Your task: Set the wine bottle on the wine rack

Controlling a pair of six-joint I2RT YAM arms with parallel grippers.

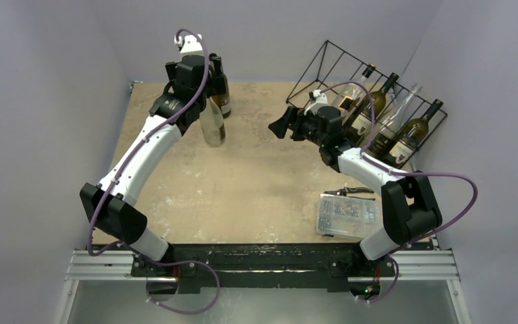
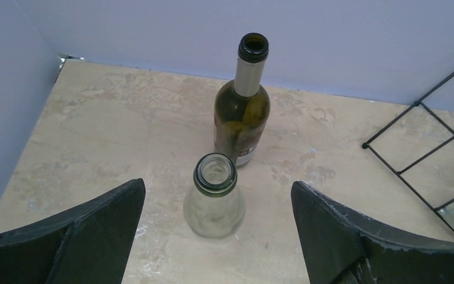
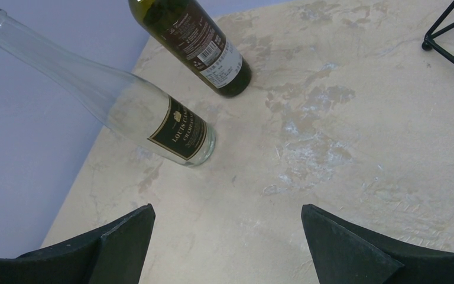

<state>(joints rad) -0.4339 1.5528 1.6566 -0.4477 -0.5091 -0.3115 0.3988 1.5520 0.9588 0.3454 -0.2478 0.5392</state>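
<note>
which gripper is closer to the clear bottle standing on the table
Left. The left gripper hangs open right above the clear bottle; the right gripper is open across the table by the wine rack.

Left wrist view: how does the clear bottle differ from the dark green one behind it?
The clear bottle is colourless glass; the dark green bottle is tinted olive. The clear bottle's neck is bare, while the dark green bottle's neck wears a grey sleeve. The clear bottle carries a black label, the dark green bottle a dark brown one with a white strip at the bottom. Both stand upright on the table, uncorked and apart.
</note>
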